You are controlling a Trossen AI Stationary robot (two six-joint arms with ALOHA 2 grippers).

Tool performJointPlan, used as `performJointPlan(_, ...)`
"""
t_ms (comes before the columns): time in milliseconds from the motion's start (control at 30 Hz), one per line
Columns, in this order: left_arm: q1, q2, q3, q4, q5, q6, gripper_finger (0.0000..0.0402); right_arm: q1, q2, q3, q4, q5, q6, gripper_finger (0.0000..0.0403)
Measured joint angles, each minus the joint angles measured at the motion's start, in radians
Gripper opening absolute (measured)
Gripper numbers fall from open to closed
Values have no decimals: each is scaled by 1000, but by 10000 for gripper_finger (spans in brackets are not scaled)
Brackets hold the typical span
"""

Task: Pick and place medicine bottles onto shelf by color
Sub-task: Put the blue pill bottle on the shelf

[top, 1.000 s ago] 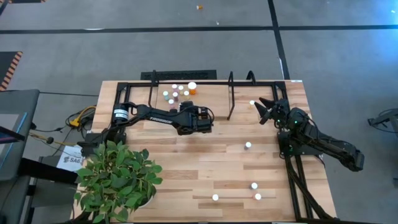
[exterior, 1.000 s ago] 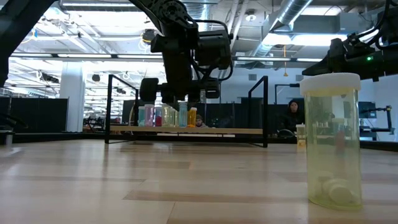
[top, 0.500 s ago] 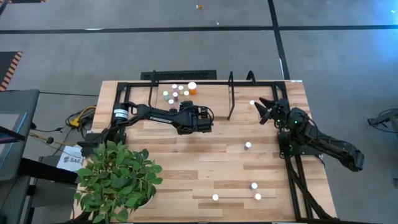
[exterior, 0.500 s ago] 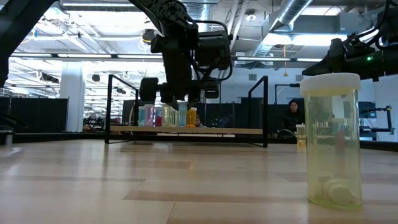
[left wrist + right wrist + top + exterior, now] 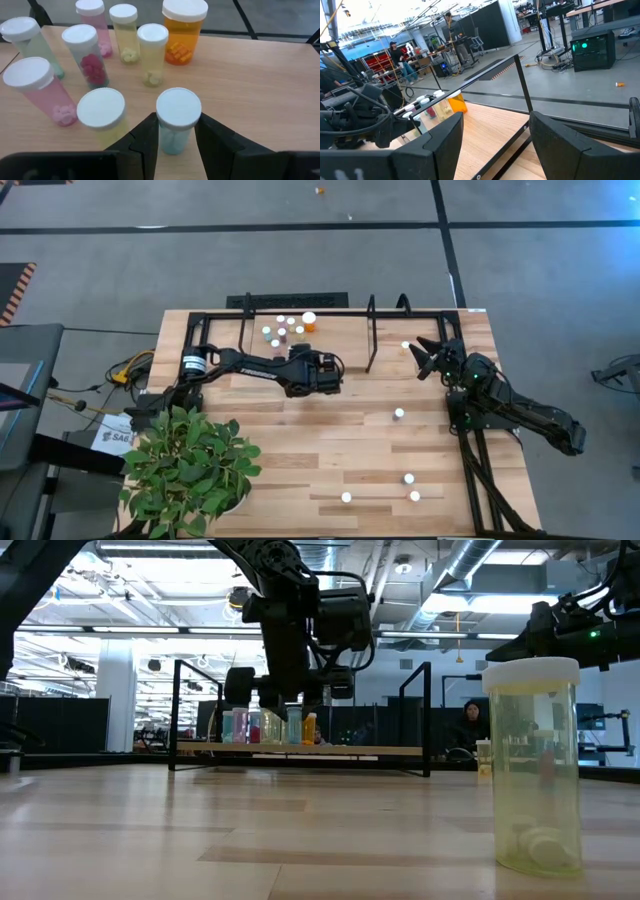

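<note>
My left gripper (image 5: 300, 352) (image 5: 177, 145) is at the shelf (image 5: 372, 312), part open around a teal bottle with a white cap (image 5: 178, 120). The bottle stands among several pink, yellowish and pale teal bottles and one larger orange bottle (image 5: 183, 30), all upright on the shelf board (image 5: 260, 90). In the low view the gripper (image 5: 290, 700) hangs over that row (image 5: 265, 726). My right gripper (image 5: 428, 356) (image 5: 495, 145) is open and empty at the shelf's right end, beside a white-capped bottle (image 5: 405, 345). My left gripper has the teal bottle's body just under the cap (image 5: 175, 134) between its two fingers (image 5: 148, 137), one on each side. The fingers come slanting down from the table's near side. The bottle is upright, its bottom seemingly on the shelf board.
Several loose white-capped bottles stand on the table's near right part (image 5: 399, 414) (image 5: 408, 478) (image 5: 346, 498). One yellowish bottle stands close to the low camera (image 5: 535, 770). A potted plant (image 5: 190, 470) fills the near left corner. A yellowish bottle (image 5: 102, 117) stands close beside the left finger.
</note>
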Motion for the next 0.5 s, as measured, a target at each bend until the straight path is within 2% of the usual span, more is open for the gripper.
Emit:
performJointPlan(300,-11,0,0,0,-12,0,112,0,0,0,0,0,0,249)
performJointPlan(500,-10,1,0,0,-49,0,151,0,0,0,0,0,0,249)
